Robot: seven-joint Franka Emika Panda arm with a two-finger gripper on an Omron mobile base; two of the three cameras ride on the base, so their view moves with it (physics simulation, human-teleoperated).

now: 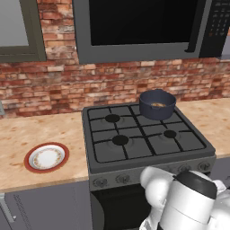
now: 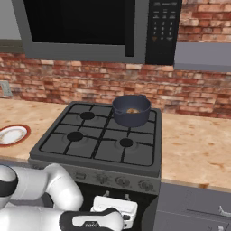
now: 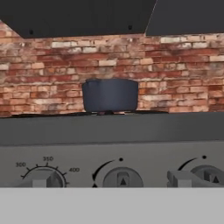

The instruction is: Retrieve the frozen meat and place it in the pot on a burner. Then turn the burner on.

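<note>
The dark blue-grey pot (image 1: 156, 112) (image 2: 131, 117) (image 3: 110, 95) stands on the stove's back right burner, which it hides. Inside it lies the frozen meat (image 1: 158, 105) (image 2: 132, 110), a small golden-brown piece. My gripper (image 2: 117, 196) is low in front of the stove, level with the row of knobs (image 2: 122, 182). Its jaws are open wide, pointing at the control panel, with nothing between them. In the hand view a grey fingertip (image 3: 179, 178) stands next to the right-hand knob (image 3: 210, 175), and a middle knob (image 3: 122, 179) faces the hand.
Three bare burners show under the black grate (image 1: 120, 139). A red-rimmed white plate (image 1: 46, 157) (image 2: 11, 135) sits on the wooden counter left of the stove. A microwave (image 1: 139, 27) hangs above. An oven temperature knob (image 3: 43, 177) is near the middle of the panel.
</note>
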